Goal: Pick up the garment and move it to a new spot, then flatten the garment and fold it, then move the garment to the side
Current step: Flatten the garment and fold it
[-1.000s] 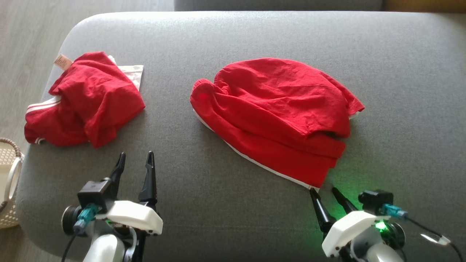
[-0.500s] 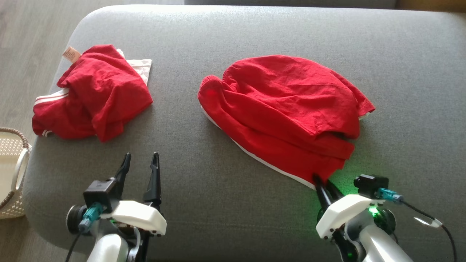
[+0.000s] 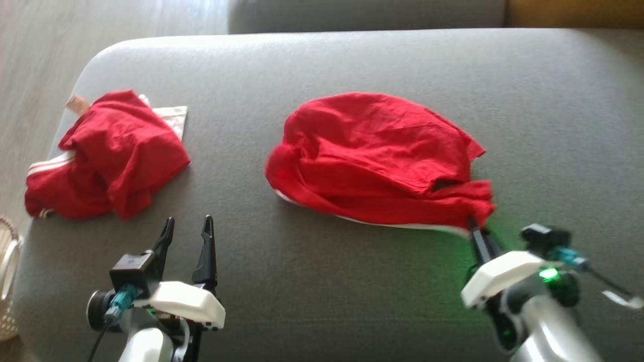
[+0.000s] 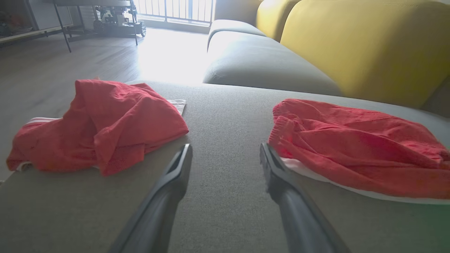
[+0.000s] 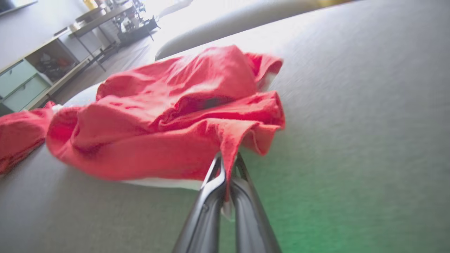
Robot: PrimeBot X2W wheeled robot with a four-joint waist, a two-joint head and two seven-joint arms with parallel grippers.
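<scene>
On the grey sofa cushion the right pincer is clenched on the near right corner of the crumpled red garment, which lies mid-cushion, while the left pincer hangs released over bare fabric, near a second red bundle at the cushion's left end.
</scene>
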